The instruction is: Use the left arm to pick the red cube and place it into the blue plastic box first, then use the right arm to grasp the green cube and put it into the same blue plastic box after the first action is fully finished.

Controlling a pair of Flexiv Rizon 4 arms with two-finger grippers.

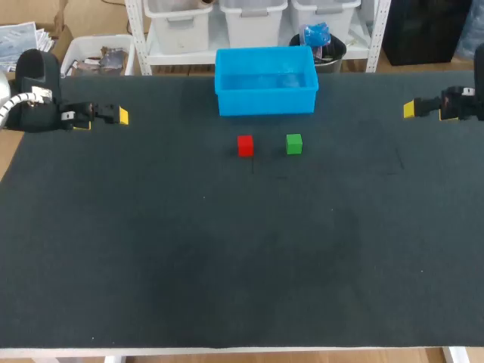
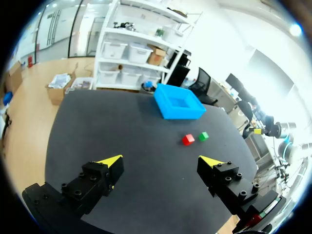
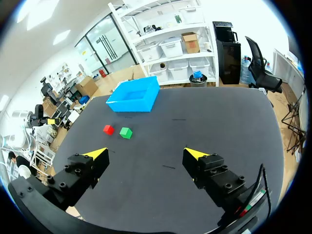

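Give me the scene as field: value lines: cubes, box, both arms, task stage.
red cube: on table, just left of green cube, not touching
green cube: on table, in front of blue plastic box
blue plastic box: far middle, no cube inside
left arm: left side, jaws open, empty
right arm: right side, jaws open, empty
stage: neither cube picked yet

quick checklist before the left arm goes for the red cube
1. Left gripper open, nothing in it: ok.
2. Red cube stands free, with a gap to the green cube: ok.
3. Nothing lies between the left gripper and the red cube: ok.
4. Blue plastic box behind the cubes, nothing seen inside: ok.
5. Right gripper open, off at its own side, far from both cubes: ok.
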